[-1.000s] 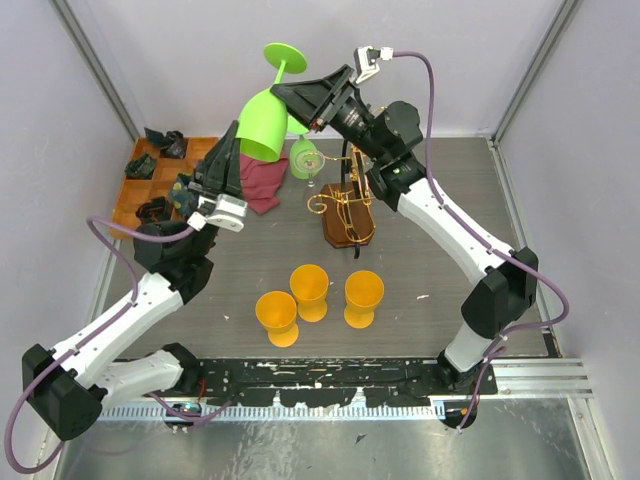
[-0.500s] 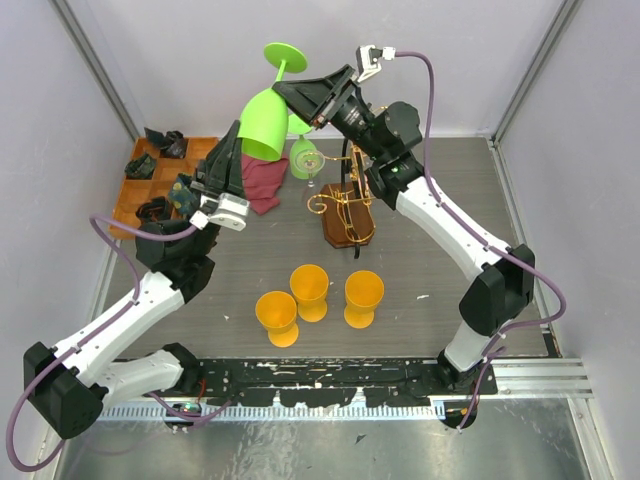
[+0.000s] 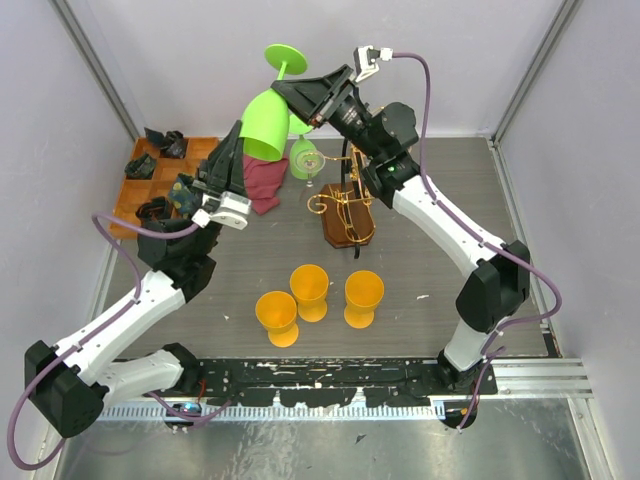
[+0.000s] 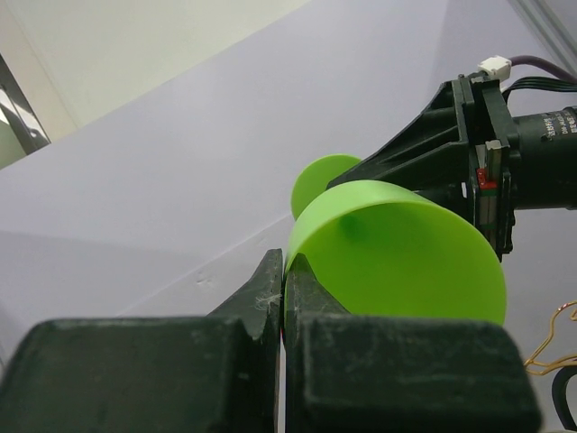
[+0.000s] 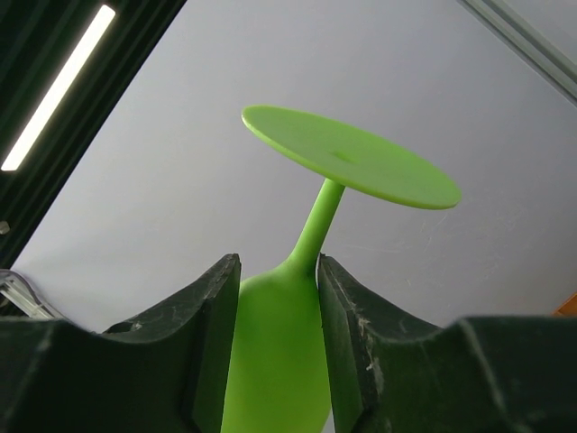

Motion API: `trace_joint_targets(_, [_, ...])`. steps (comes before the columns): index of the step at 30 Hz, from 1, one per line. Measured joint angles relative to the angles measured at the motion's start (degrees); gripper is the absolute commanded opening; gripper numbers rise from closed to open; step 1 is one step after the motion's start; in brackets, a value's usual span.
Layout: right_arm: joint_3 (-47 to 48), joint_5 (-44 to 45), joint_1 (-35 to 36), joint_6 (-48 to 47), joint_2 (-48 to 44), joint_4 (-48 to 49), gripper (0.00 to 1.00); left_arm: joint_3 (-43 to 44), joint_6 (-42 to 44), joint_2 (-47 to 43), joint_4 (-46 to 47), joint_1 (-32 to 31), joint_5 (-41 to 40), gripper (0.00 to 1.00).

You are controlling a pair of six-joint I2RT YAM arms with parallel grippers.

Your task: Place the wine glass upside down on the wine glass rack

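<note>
**Item 1. Wine glass** (image 3: 265,118) (image 4: 397,253) (image 5: 279,352). Bright green, opaque. It is carried in the air, inverted and tilted. The round foot is uppermost and the open mouth faces down toward the left arm. It touches neither desk nor rack.

**Item 2. Right end effector** (image 3: 292,100) (image 5: 278,263). Closed round the narrow top of the bowl, just under the stem. Seen from its own camera, both fingers (image 5: 216,307) lie against the green sides, and the foot stands clear beyond their tips.

**Item 3. Left end effector** (image 3: 238,142) (image 4: 284,269). Fingers pressed together, pinching the thin rim at the mouth of the bowl. It sits below and to the left of the right end effector.

**Item 4. Wine glass rack** (image 3: 345,215). Gold wire scrolls and a dark arched post on an oval brown base. It stands on the desk beneath the right end effector, apart from the held glass.

**Item 5. Pale green glass** (image 3: 305,158). Just beside the rack, under the right end effector. Whether it hangs or stands, I cannot tell.

**Item 6. Maroon cloth** (image 3: 262,182). Crumpled on the desk, just beside the left end effector and under the held glass's mouth.

**Item 7. Orange goblets** (image 3: 310,290). Three, upright and clustered near one another. They are nearer the arm bases than either end effector.

**Item 8. Wooden tray** (image 3: 135,200). Orange-brown and compartmented, at the desk's left edge beside the left end effector. Its dark contents are too small to identify.

**Item 9. Desk** (image 3: 440,180). Grey wood-grain top.
</note>
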Motion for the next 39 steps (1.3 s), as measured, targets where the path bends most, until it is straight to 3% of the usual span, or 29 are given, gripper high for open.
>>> trace_joint_targets(8, [0.44, 0.57, -0.15, 0.96, 0.68, 0.37, 0.29, 0.00, 0.00, 0.07, 0.09, 0.00, 0.00, 0.03])
trace_joint_targets(18, [0.96, 0.55, -0.57, 2.75, 1.18, 0.81, 0.08, -0.15, -0.31, 0.02, 0.46, 0.00, 0.28, 0.12])
trace_joint_targets(20, [0.96, 0.39, -0.66, 2.73, 1.18, 0.81, 0.07, -0.59, -0.37, -0.11, 0.46, 0.00, 0.33, 0.15])
trace_joint_targets(24, [0.90, -0.07, -0.90, 2.62, 1.18, 0.81, 0.04, -1.36, -0.66, -0.44, 0.24, -0.04, 0.76, 0.33])
trace_joint_targets(39, [-1.60, -1.84, -3.78, 0.81, 1.18, 1.01, 0.00, -5.49, -1.38, -3.32, -3.15, -0.07, 1.31, 0.39])
